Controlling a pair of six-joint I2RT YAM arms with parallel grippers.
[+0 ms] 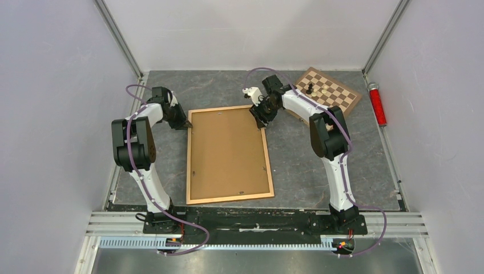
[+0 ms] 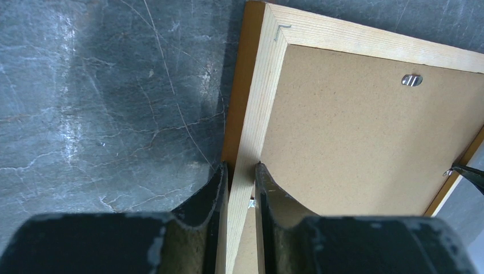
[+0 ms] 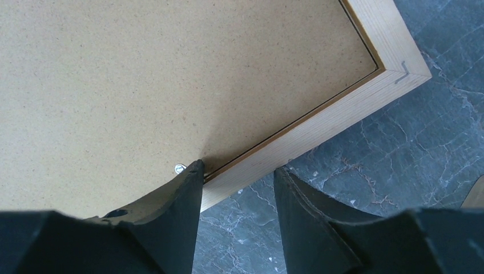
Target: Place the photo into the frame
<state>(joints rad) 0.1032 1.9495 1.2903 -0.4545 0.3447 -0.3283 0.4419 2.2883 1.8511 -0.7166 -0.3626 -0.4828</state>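
The frame (image 1: 188, 160), a thin light-brown wooden rectangle, lies flat with its back upward near the middle of the grey marbled surface (image 1: 308, 165), long sides running away from the arm bases and slightly skewed. A plain brown backing board (image 1: 228, 151) fills its opening; small metal tabs show along the inner edge, one near the far rail in the left wrist view (image 2: 411, 80) and one beside the right tool's inner finger (image 3: 180, 168). The left tool (image 1: 186, 123) meets the frame at the left rail, just short of the far-left corner. In the left wrist view (image 2: 240, 171) its two dark fingers (image 2: 208, 194) stand narrow, one on each side of the pale rail (image 2: 257, 114) and pressed against it, so the rail is clamped between them. The right tool (image 1: 261, 119) is at the right rail just short of the far-right corner. In the right wrist view (image 3: 240, 171) its jaws stand moderately wide and straddle the rail (image 3: 319, 123): the inner finger (image 3: 182, 194) touches the backing board (image 3: 142, 80) at the rail's inner edge, while the outer finger (image 3: 297, 200) is over the bare surface with a visible gap to the wood, so nothing is gripped. Beyond the right arm, at the far right of the surface, sits a brown-and-cream chessboard (image 1: 337, 94) carrying a few pieces (image 1: 311, 88). A red cylinder (image 1: 377, 104) lies beside it at the right edge.
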